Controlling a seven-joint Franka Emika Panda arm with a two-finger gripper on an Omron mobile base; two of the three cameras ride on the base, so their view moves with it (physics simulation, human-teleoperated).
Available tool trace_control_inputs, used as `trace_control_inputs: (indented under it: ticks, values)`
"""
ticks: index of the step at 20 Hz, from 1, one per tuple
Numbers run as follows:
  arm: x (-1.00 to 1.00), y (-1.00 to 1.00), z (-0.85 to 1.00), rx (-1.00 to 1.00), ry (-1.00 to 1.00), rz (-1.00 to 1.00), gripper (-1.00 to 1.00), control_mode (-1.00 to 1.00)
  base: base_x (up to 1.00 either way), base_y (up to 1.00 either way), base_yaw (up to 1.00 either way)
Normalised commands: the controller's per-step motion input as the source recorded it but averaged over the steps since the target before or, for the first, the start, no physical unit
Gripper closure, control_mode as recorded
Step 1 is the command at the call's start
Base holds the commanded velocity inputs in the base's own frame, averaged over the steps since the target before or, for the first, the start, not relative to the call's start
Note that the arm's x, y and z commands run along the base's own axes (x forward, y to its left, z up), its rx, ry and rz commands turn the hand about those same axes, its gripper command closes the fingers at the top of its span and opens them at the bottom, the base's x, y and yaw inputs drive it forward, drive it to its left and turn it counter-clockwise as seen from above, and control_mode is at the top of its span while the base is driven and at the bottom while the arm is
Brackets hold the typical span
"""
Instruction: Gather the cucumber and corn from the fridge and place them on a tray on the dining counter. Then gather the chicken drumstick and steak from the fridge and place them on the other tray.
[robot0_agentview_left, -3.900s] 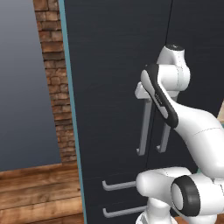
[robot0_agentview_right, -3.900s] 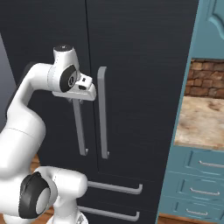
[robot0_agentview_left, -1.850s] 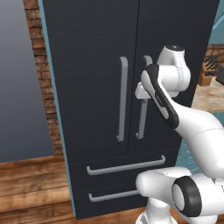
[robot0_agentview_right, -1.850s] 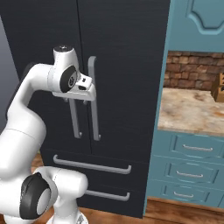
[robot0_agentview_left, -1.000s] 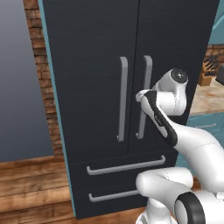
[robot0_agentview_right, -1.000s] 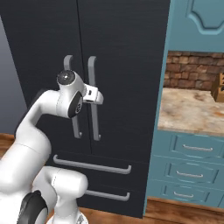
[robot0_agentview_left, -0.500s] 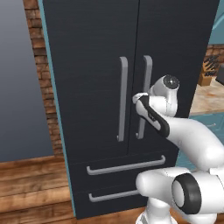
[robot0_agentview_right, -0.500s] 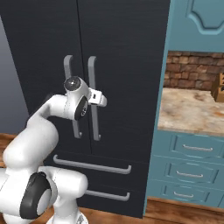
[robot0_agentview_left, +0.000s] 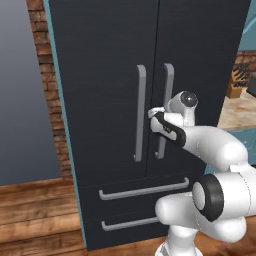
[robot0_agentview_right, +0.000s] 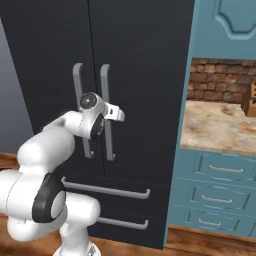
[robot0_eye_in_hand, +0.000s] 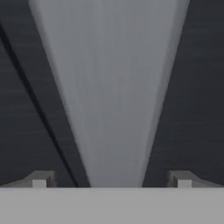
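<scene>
- Fridge (robot0_agentview_left: 110, 75) stands directly ahead of the base, both doors shut; the seam between them is unbroken in the left and right base views.
- Gripper (robot0_eye_in_hand: 111, 179) is spread wide, one fingertip (robot0_eye_in_hand: 40, 178) on either side of the right-door handle (robot0_eye_in_hand: 109, 87); no contact is visible, so nothing is clamped.
- Right-door handle (robot0_agentview_left: 165, 107) sits just beside the left-door handle (robot0_agentview_left: 140, 112), with the hand at mid-height on the bar.
- Lower drawers (robot0_agentview_left: 142, 190) are closed.
- Progress, judged: opening step only. No food has been retrieved.
- Remaining: close on the bar, pull the door, gather all four foods and load both trays.
- Stone countertop (robot0_agentview_right: 215, 127) lies to the right, above teal drawers.
</scene>
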Motion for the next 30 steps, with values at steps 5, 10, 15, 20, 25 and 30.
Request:
trace_control_inputs:
  ticks: [5, 10, 15, 20, 25, 30]
  values:
    - [0.46, 0.00, -0.02, 0.00, 0.00, 0.00, -1.00, -1.00, 0.00, 0.00, 0.00]
    - [0.51, -0.01, -0.14, 0.00, 0.00, 0.00, 1.00, -1.00, 0.00, 0.00, 0.00]
    - [-0.18, -0.21, -0.13, 0.00, 0.08, 0.00, 1.00, -1.00, 0.00, 0.00, 0.00]
    - [-0.66, -0.64, -0.17, 0.00, 0.02, 0.01, 1.00, -1.00, 0.00, 0.00, 0.00]
    - [-0.85, -0.76, -0.02, 0.01, 0.00, 0.03, 1.00, -1.00, 0.00, 0.00, 0.00]
    - [-0.99, -0.80, -0.02, 0.00, 0.00, 0.02, 1.00, -1.00, 0.00, 0.00, 0.00]
